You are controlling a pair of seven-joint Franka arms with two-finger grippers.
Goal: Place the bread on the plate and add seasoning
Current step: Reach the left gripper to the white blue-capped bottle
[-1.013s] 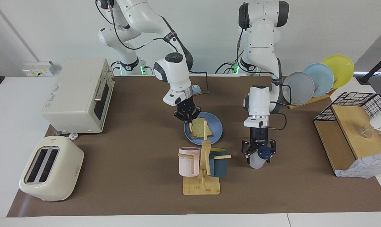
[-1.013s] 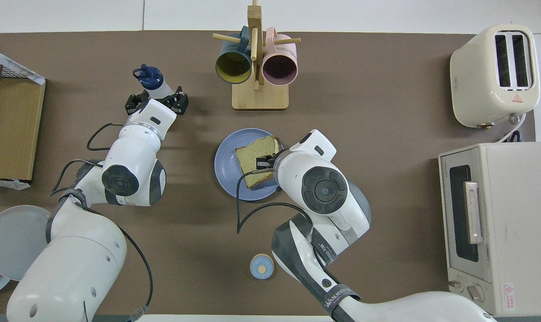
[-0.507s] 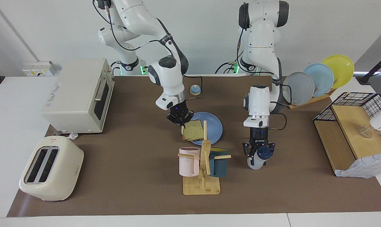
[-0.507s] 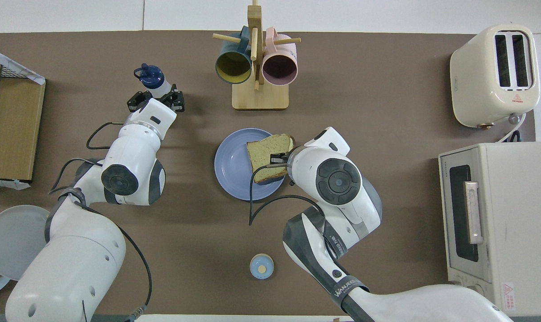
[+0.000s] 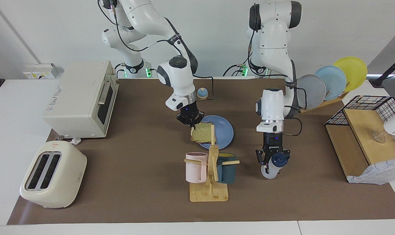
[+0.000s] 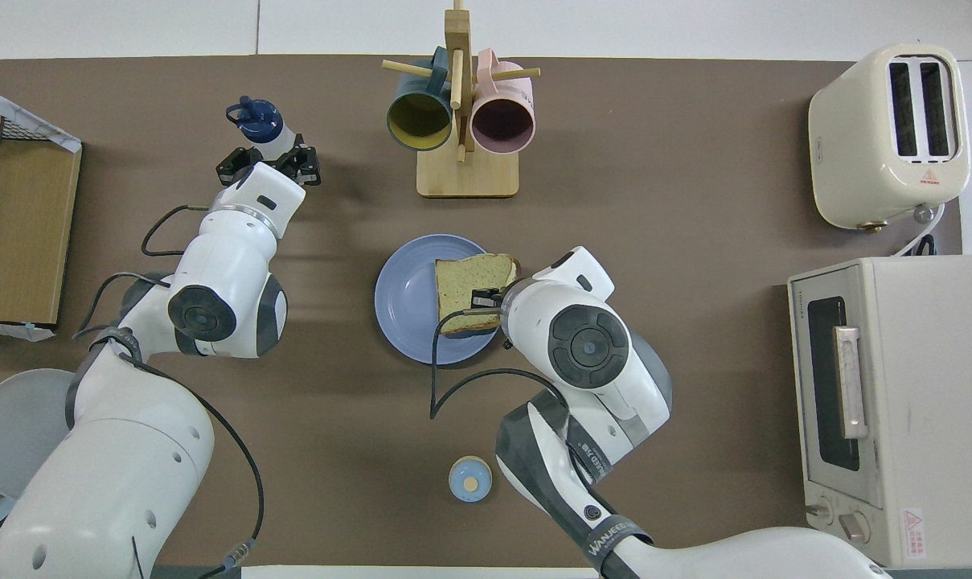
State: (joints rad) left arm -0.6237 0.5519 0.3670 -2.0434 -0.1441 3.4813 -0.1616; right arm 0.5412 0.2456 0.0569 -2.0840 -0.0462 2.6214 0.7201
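Now my right claw [image 5: 191,125], frame center, pinches the bread [image 5: 202,133] at the plate [image 5: 224,131] edge to seat it. My left claw [image 5: 271,162], lower right, clamps the seasoning [image 5: 273,165], ready for adding.

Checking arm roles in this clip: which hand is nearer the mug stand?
Right. The right hand holds the bread over the blue plate, just beside the mug stand; the left hand grips the seasoning bottle farther along the table.

Bright, even light — soft shadows, sharp focus throughout.
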